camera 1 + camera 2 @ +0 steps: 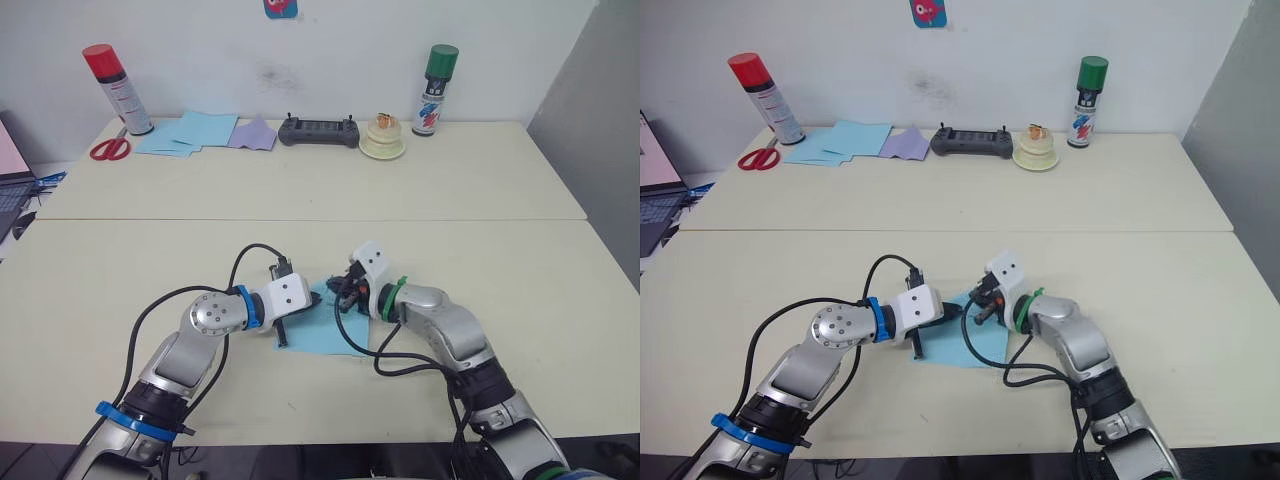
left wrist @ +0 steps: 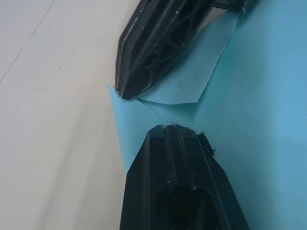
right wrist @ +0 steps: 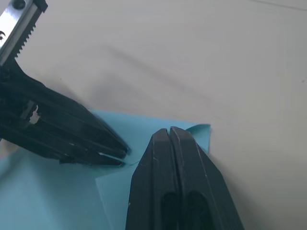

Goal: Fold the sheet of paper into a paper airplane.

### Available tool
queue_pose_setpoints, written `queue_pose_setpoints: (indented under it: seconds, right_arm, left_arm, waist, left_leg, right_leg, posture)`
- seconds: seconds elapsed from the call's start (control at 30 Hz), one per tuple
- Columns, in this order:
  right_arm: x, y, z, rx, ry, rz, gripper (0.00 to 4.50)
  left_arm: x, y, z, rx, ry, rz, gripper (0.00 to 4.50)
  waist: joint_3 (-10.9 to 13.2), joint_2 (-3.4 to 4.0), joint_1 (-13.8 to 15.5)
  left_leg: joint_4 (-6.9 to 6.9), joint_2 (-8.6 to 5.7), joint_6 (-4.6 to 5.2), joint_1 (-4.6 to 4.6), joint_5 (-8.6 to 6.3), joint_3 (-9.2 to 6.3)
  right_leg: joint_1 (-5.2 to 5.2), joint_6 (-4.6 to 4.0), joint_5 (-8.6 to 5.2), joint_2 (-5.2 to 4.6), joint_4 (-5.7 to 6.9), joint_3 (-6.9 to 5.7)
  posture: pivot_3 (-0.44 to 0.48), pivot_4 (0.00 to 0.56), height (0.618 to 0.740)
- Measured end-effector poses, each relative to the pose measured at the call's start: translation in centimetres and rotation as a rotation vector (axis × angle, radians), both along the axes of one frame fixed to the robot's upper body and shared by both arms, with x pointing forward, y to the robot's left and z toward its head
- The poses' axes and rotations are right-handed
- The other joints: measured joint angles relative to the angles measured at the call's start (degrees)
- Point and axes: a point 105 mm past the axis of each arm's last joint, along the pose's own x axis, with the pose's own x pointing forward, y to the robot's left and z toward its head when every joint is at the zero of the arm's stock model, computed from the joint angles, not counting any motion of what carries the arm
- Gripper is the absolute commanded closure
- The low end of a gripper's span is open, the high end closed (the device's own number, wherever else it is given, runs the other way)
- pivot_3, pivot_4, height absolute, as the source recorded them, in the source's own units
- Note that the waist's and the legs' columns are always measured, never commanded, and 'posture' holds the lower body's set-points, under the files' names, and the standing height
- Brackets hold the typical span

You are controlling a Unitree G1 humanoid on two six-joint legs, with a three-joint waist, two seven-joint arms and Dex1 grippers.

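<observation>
Low centre of the frame, the sheet of paper point(image 1: 322, 328) lies on the surface point(image 1: 520, 270); the left end effector point(image 2: 144, 112), fingers pressed together, and the right end effector point(image 3: 173, 143), fingers pressed together, work a turned-over corner, which should be creased slowly.

Count: 2 spray cans — red cap point(image 1: 116, 87), green cap point(image 1: 435, 90); 1 scissors point(image 1: 109, 149); 1 controller point(image 1: 318, 131); 1 blue sheet pile point(image 1: 189, 131); 1 lavender sheet point(image 1: 253, 132); 1 sheet of paper point(image 1: 322, 331); 2 tables point(image 1: 480, 180).

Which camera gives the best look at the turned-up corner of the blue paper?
The left wrist view: the folded corner flap of the sheet of paper lies close up between the black fingers of the two end effectors. The right wrist view shows another corner, and the head views the whole sheet.
</observation>
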Motion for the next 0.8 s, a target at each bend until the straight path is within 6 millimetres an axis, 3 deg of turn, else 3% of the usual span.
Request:
queue_pose_setpoints:
  seconds: [0.6,0.8]
  right_arm:
    - [0.8,0.0,-0.3,-0.013,-0.006,-0.041,4.50]
    - [0.4,-0.7,1.5,0.029,-0.010,-0.028,4.50]
  left_arm:
    - [-0.2,0.3,0.0,0.018,0.000,-0.011,4.47]
    - [-0.3,0.3,0.0,0.023,-0.001,-0.025,4.47]
  waist:
    - [0.0,0.00,-0.1]
    - [0.0,0.01,0.0]
  left_leg:
    - [0.00,0.01,0.00,0.01,0.00,0.01]
    - [0.00,0.00,0.00,-0.01,0.00,0.01]
  right_leg:
    - [0.00,0.00,0.00,0.01,0.01,0.01]
    - [0.00,0.00,0.00,0.00,-0.01,0.02]
  posture:
    - [0.000,0.150,0.740]
    - [0.000,0.150,0.740]
